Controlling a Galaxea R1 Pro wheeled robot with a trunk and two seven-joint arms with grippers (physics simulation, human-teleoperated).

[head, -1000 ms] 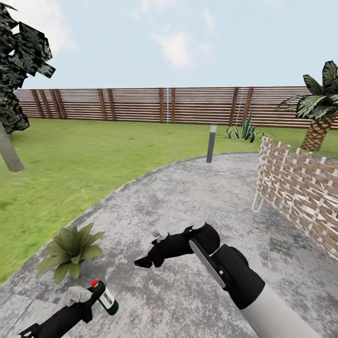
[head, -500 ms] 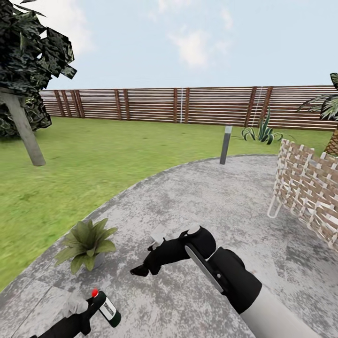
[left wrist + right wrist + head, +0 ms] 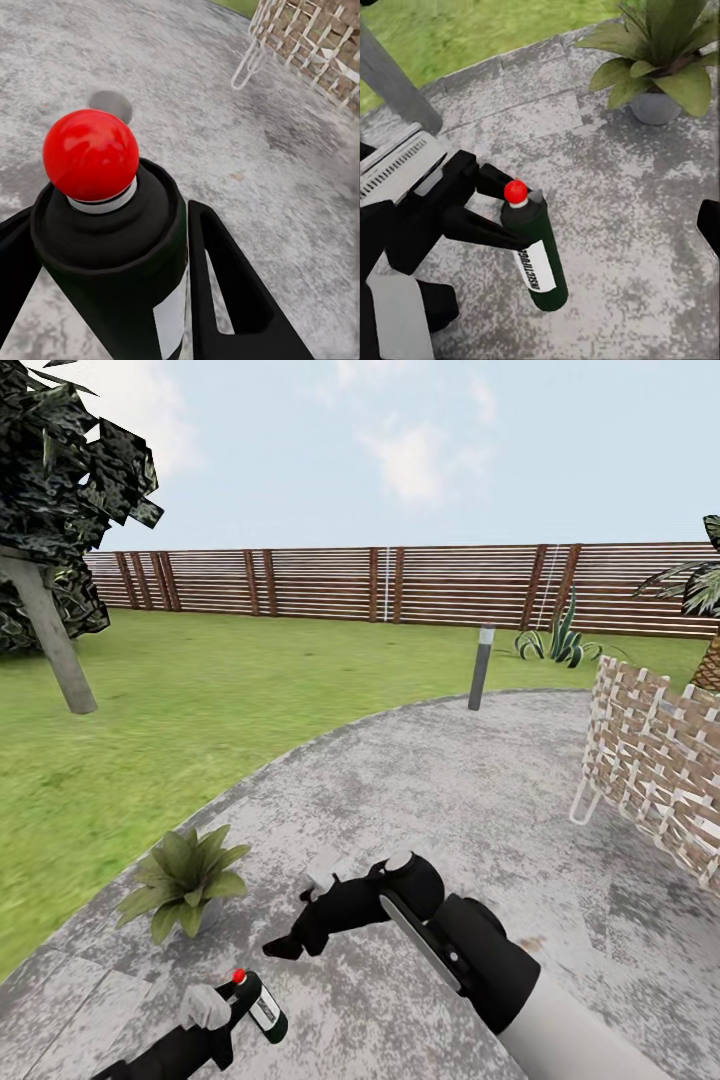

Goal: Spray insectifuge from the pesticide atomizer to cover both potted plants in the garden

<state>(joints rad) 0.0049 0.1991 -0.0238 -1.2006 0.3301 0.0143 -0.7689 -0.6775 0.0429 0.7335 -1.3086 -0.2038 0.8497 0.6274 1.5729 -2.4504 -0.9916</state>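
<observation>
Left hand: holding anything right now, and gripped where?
Yes. The left hand holds the pesticide atomizer, fingers clamped on its upper body just below the red tip. The right hand holds nothing.

Bare grey paving (image 3: 420, 790) lies open ahead. The potted plant (image 3: 183, 875) stands near its lawn edge, and a woven fence (image 3: 655, 765) closes the right side.

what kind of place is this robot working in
It looks like a fenced back garden: a green lawn backed by a brown slatted wooden fence, curved grey stone paving with a small potted plant on it, and a tree.
</observation>
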